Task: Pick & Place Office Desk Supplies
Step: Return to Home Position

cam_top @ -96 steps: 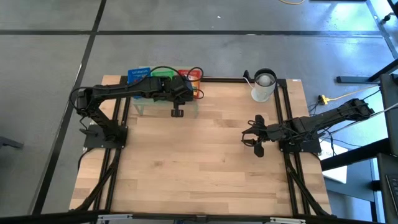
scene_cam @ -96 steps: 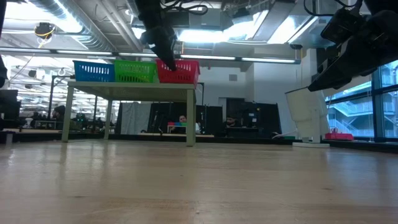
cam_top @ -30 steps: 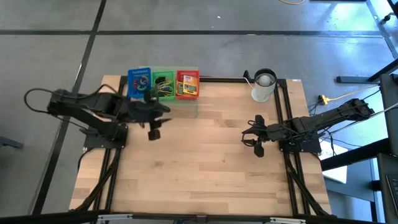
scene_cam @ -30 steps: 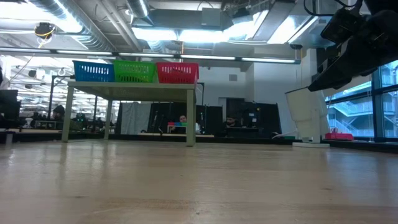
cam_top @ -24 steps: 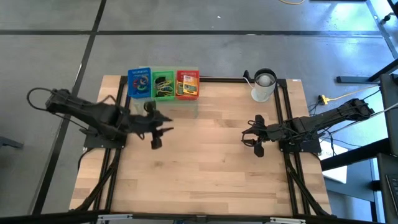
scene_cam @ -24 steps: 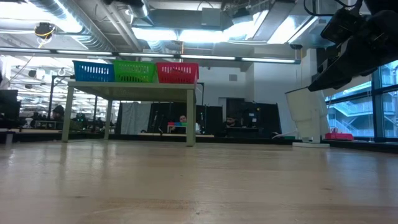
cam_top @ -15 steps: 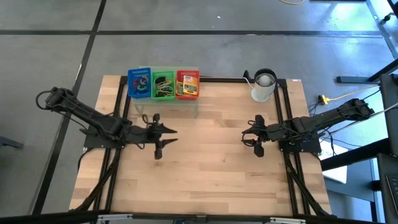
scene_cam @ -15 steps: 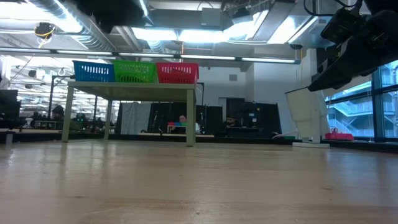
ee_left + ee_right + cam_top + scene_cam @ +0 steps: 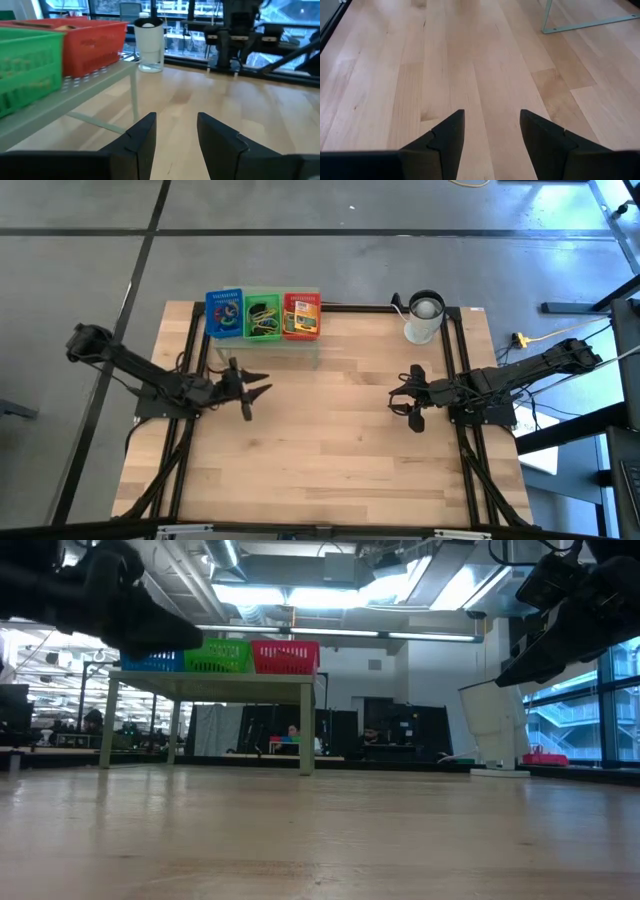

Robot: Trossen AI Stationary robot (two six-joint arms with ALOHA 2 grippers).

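The office desk supplies lie in three small baskets, blue (image 9: 224,313), green (image 9: 263,316) and red (image 9: 302,316), which stand in a row on the pale green stand (image 9: 268,350) at the table's far left. My left gripper (image 9: 255,392) hovers open just near of the stand, pointing toward the table's right, with nothing between its fingers (image 9: 176,135). At the right side my right gripper (image 9: 400,402) waits open above bare wood (image 9: 490,130), pointing left.
A white cup (image 9: 423,318) stands at the far right; it also shows in the left wrist view (image 9: 150,42). The stand's thin legs (image 9: 134,95) rise from the table beside my left gripper. Bare wooden tabletop (image 9: 330,450) spreads across the middle and near side.
My left arm has drawn back from the baskets toward the table's near left and sunk lower, so that it now shows at the low view's upper left. Its gripper has opened with nothing in it.
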